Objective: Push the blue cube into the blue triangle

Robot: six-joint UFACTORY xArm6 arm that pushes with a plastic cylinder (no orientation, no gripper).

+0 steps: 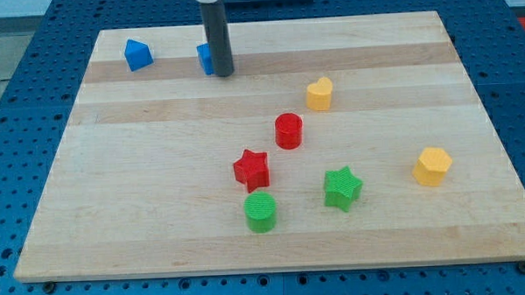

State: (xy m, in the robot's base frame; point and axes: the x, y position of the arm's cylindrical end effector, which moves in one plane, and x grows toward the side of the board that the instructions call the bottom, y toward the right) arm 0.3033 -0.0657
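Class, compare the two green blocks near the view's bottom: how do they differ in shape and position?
The green cylinder has a round top; the green star has points. The cylinder lies nearer the view's bottom and further left, just below the red star; the green star stands apart, to the right. Both are green, smooth on top, and far from my tip.

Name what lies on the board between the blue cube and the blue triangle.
Nothing: in the camera view, bare wood separates the blue cube from the blue triangle. My tip sits on the cube's right side.
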